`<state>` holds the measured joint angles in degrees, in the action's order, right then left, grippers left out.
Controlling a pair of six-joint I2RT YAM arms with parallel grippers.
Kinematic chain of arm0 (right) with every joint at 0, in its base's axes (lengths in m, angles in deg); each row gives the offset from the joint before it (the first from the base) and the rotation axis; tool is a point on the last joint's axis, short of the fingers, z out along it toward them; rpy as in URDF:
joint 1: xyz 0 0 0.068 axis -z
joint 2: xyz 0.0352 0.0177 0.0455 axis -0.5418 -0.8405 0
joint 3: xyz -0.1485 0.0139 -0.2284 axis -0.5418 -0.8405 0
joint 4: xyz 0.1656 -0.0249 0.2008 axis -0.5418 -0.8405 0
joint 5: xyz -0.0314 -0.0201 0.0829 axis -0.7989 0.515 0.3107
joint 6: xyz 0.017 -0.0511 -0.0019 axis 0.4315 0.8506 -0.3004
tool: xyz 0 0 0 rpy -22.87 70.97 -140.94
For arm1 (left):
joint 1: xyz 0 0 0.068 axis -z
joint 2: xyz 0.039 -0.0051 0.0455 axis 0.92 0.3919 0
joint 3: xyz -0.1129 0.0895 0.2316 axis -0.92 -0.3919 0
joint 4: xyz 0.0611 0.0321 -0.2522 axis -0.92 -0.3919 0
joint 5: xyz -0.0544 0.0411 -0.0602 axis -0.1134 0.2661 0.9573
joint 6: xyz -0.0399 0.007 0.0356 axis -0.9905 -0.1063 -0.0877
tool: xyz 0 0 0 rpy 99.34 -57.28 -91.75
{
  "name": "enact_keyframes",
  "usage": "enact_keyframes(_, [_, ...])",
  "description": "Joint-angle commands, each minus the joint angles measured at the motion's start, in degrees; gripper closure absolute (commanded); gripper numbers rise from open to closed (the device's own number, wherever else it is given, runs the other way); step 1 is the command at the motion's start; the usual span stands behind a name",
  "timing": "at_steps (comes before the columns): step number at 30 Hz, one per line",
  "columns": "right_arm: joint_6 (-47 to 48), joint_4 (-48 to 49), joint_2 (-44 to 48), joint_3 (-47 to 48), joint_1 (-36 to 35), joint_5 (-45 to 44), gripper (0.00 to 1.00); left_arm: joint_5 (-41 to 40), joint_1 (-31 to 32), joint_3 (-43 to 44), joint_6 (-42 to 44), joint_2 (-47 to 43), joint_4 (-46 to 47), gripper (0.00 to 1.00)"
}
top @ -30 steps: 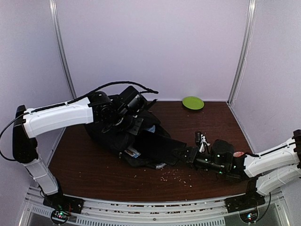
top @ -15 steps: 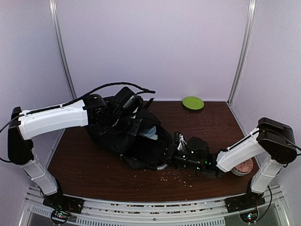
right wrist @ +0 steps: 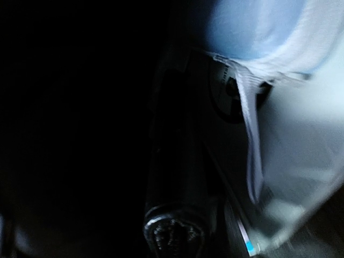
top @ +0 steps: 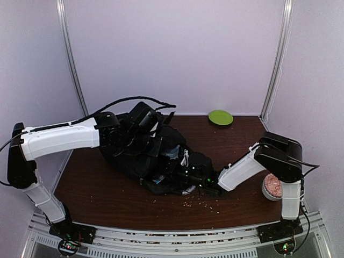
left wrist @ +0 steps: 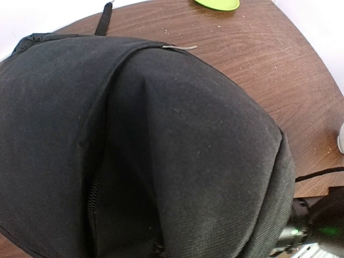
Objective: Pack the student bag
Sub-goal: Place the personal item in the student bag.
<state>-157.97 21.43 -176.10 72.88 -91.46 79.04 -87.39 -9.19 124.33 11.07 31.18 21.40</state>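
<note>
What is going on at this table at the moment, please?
The left gripper is shut, apparently on the top of the student bag, propping it up. The right arm stretches low with its end inside the bag's open side; whether its jaws hold anything cannot be told. A green plate sits at the back.

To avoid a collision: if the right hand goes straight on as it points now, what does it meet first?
Probably the pale blue-and-white item inside the student bag, where the right hand is reaching; depth is unclear.
</note>
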Motion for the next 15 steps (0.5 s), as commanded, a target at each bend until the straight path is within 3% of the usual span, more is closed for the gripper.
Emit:
enact_keyframes(1, [-0.7,-1.3,-4.6,6.0,0.5,-0.4,0.88,7.8,1.7,-0.1,-2.5,-3.5,12.8,1.00])
enact_keyframes(4, [0.0,-4.4,-6.4,8.2,0.8,1.5,0.78,7.8,1.7,-0.4,-2.6,-3.8,12.9,1.00])
enact_keyframes(10, [2.2,-5.1,-4.8,7.9,0.9,8.0,0.35,5.2,1.4,-1.9,-2.5,-4.9,12.8,1.00])
enact_keyframes(15, [5.4,-10.1,2.4,4.5,0.4,10.2,0.22,2.9,0.2,-3.0,-2.4,-5.9,11.8,1.00])
